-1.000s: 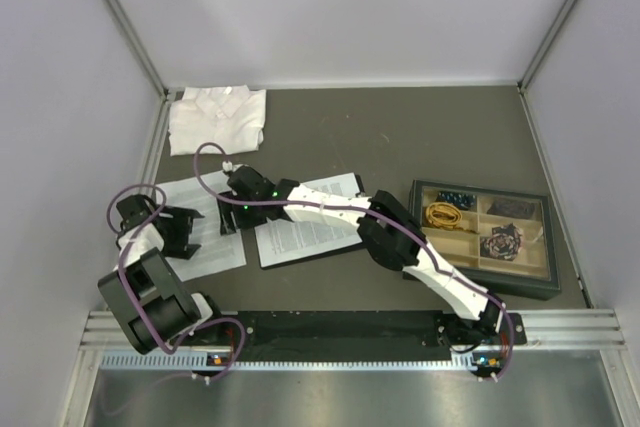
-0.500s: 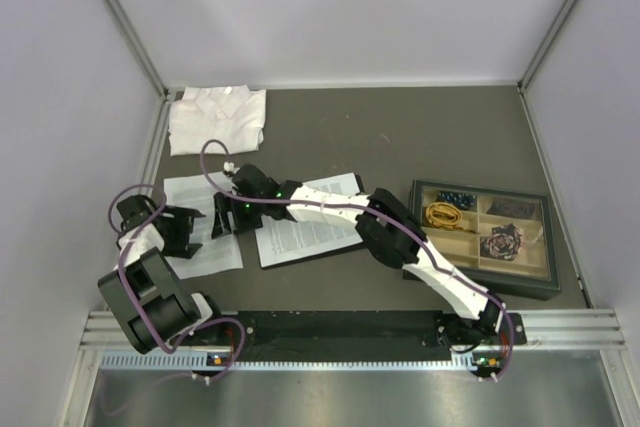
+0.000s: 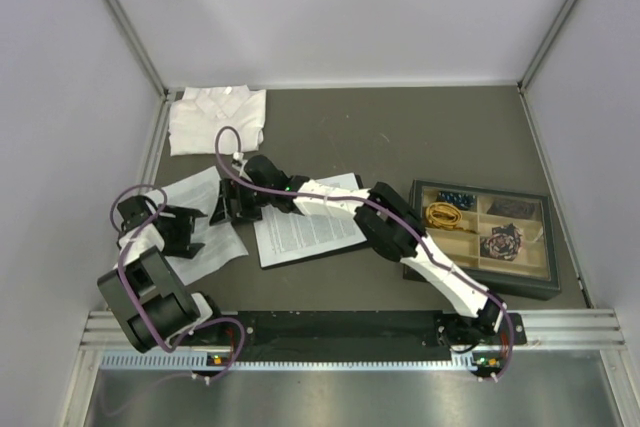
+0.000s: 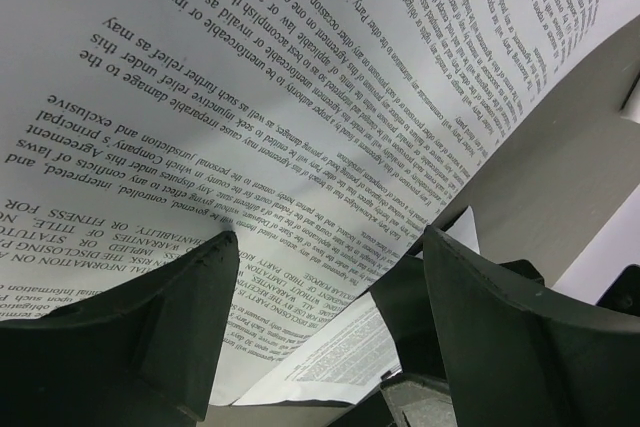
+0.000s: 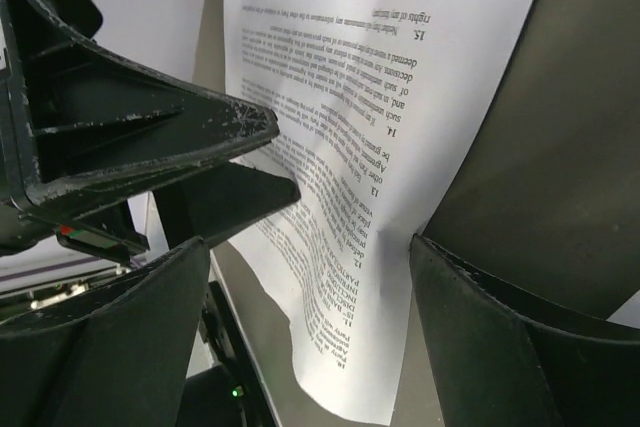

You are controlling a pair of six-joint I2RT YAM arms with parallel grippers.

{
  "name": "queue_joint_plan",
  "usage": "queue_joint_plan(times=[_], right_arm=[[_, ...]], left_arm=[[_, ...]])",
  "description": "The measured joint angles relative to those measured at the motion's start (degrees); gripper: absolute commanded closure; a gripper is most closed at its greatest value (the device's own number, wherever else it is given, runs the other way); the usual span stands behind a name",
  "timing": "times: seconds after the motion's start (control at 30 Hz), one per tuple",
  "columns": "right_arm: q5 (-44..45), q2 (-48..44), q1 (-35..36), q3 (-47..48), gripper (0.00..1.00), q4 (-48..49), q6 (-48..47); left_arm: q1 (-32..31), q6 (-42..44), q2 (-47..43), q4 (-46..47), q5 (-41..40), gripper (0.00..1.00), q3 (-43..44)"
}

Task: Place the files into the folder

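Observation:
One of the files, a printed sheet (image 3: 208, 247), lies at the left and bows upward between both grippers. My left gripper (image 3: 183, 230) stands open over it. In the left wrist view the sheet (image 4: 300, 97) arches above the open left gripper (image 4: 325, 247), and a second printed sheet (image 4: 365, 342) shows beneath. My right gripper (image 3: 229, 203) reaches across to the sheet's right edge. In the right wrist view that sheet (image 5: 380, 147) hangs curved between the wide-open right gripper (image 5: 310, 247). Another sheet (image 3: 310, 227) rests on the black folder (image 3: 300, 261), of which only the edge shows.
A folded white shirt (image 3: 217, 117) lies at the back left corner. A dark-framed compartment tray (image 3: 545, 282) with small items stands at the right. The right arm (image 3: 400, 237) stretches over the folder. Enclosure walls stand close on the left.
My right gripper has moved a little farther back-left and opened wider. The left sheet has buckled and its right edge has lifted. The left gripper has stayed put.

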Motion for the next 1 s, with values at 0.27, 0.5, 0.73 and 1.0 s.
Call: queue_joint_plan(times=[0.27,0.5,0.73,1.0], right_arm=[[-0.3,1.2,0.0,0.8,0.21,3.0,1.5],[-3.3,-0.1,0.1,-7.1,0.27,14.1,5.4],[-3.8,-4.2,-0.3,-15.4,0.39,17.4,5.9],[-2.3,-4.2,-0.7,-14.0,1.00,9.4,0.3]], left_arm=[[0.0,-1.4,1.2,1.5,3.1,0.20,-0.5],[0.0,-3.0,2.3,3.7,7.6,0.20,-1.8],[0.0,-3.3,2.2,3.9,8.6,0.20,-2.1],[-0.2,-0.7,-1.1,-1.7,4.9,0.17,-1.1]])
